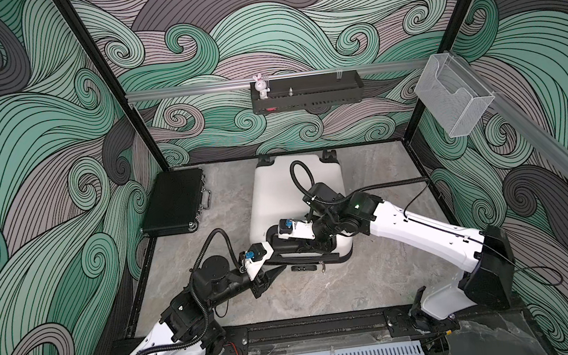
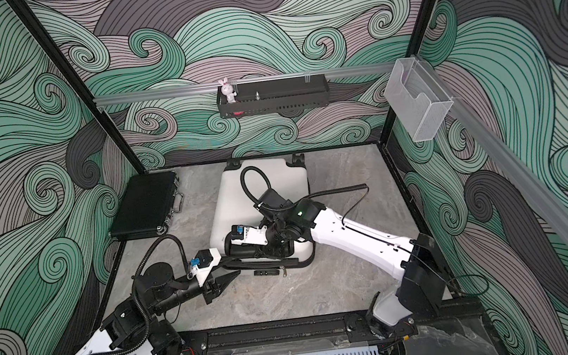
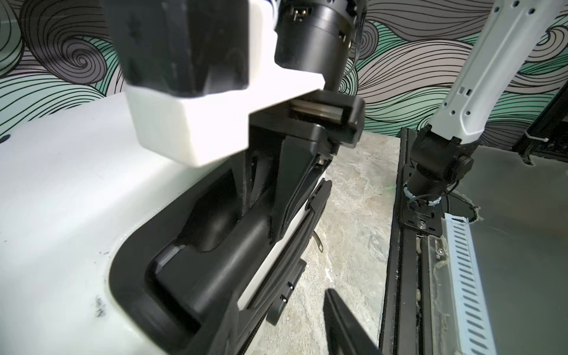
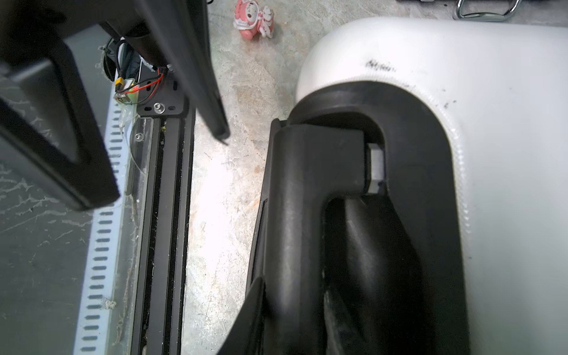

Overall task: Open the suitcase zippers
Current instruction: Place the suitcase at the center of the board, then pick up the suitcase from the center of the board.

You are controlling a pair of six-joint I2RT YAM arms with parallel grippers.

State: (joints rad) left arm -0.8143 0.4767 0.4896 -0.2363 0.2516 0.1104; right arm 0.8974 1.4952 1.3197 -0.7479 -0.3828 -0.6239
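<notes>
1. The suitcase (image 1: 273, 194) lies flat mid-table (image 1: 361, 279), wheels to the back wall and handle (image 4: 295, 215) end toward me.
2. My right gripper (image 3: 259, 224) is clamped on the handle, one finger down in the recess and one on the outer side. I read that as the bracing hold that keeps the case from sliding.
3. My left gripper (image 1: 273, 279) is spread and empty, well above the table just off the near left corner of the case and touching nothing.
4. The zipper (image 3: 295, 242) runs as a black band along the near rim. A small pull (image 3: 318, 242) hangs off it onto the table, near the middle of that edge and apart from my left fingers.
5. I can't tell from these views how much of the band is already parted, so I judge the job to be mid-way at best, with my left hand between grips.
6. Next I'd bring the left fingers along the near edge to that pull, come in low, and pinch it flat.
7. Then I'd drag it along the band, following the corner curve, with the right hand holding firm.
</notes>
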